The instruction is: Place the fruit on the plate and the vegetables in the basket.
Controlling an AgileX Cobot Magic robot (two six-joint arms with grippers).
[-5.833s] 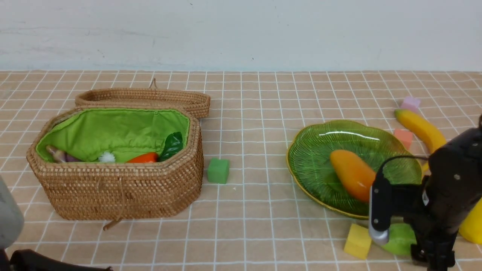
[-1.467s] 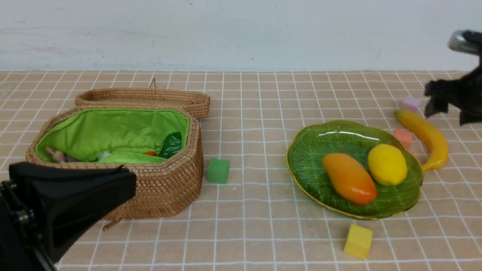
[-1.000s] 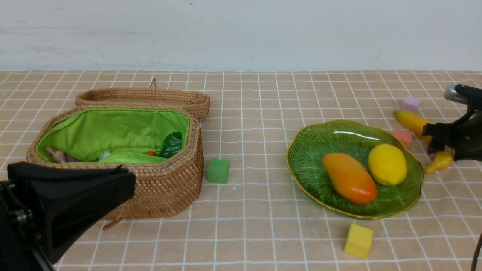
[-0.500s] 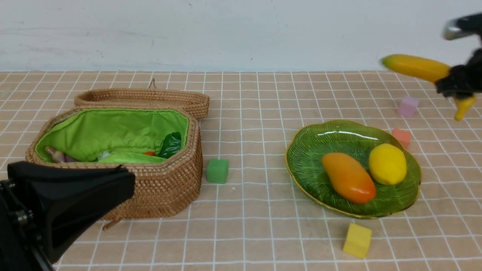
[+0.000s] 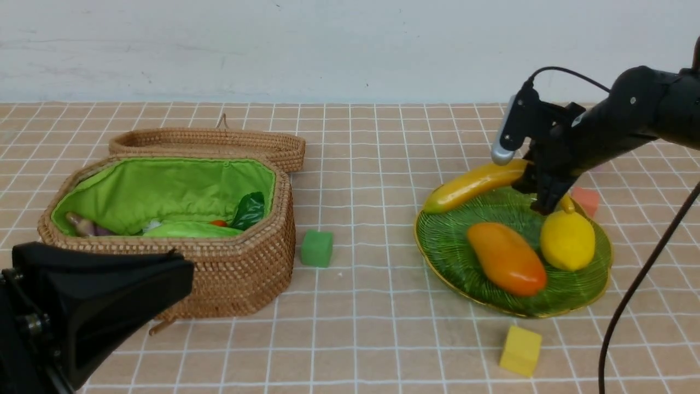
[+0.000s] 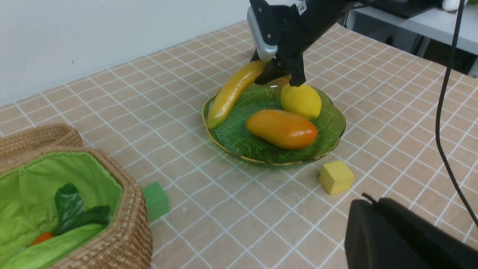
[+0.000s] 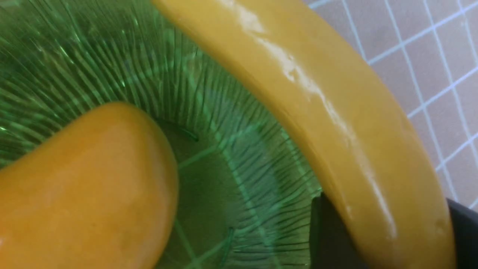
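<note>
- Nearest the camera, at the lower left of the front view, sits the black left gripper (image 5: 98, 295), high over the tan tiled counter (image 5: 361, 328); only its dark housing shows, so I cannot tell whether its jaws are apart or together.
- Just beyond it stands the large brown woven wicker basket (image 5: 229, 273) with bright green cloth lining, its woven lid (image 5: 208, 143) folded back behind. Inside lie a light green stubby cucumber (image 5: 188, 230), a sliver of orange-red carrot (image 5: 219, 222) with dark green leaves, and the end of a dark purple eggplant (image 5: 82, 225).
- A small yellow foam cube (image 5: 520, 350) rests on the counter in front of the plate, and a small green foam cube (image 5: 316, 248) sits just beside the basket.
- On the right lies the translucent green leaf-shaped glass plate (image 5: 443, 241) with a golden rim, holding an orange oblong mango (image 5: 506, 258) and a round yellow lemon (image 5: 567, 241), side by side.
- Over the plate's far edge, the black right gripper (image 5: 538, 186) is clamped on the long curved yellow banana (image 5: 473, 184) near its stem end; the banana's free tip reaches out past the plate's far left rim.
- A small pink foam cube (image 5: 586, 198) shows behind the plate.
</note>
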